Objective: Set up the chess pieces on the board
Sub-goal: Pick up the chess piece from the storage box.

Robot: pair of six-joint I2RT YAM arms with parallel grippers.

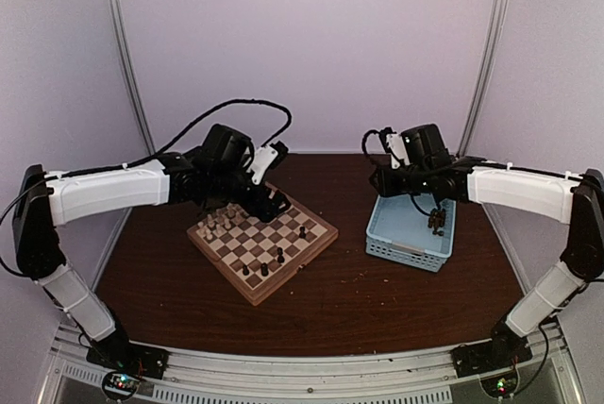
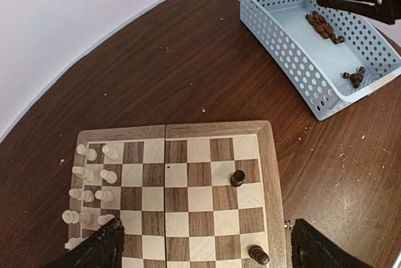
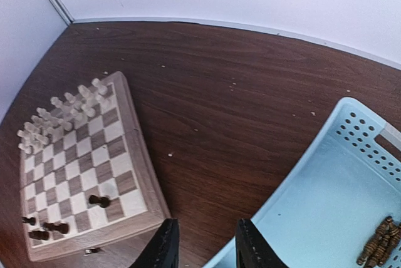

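While wide open, left gripper (image 2: 207, 252) empty.

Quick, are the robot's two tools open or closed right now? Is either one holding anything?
Left tool: wide open, holding nothing, over the chessboard.
Right tool: open a bit, holding nothing, over the rim of the blue basket.

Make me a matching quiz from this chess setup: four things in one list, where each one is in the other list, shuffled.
Column one
1. cream pieces
2. heap of dark pieces
3. left tool
4. right tool

Column two
A. lying inside the blue basket
B. wide open above the board
C. lined up in two rows at one end of the board
D. hanging over the rim of that basket

Pairs: 1-C, 2-A, 3-B, 4-D
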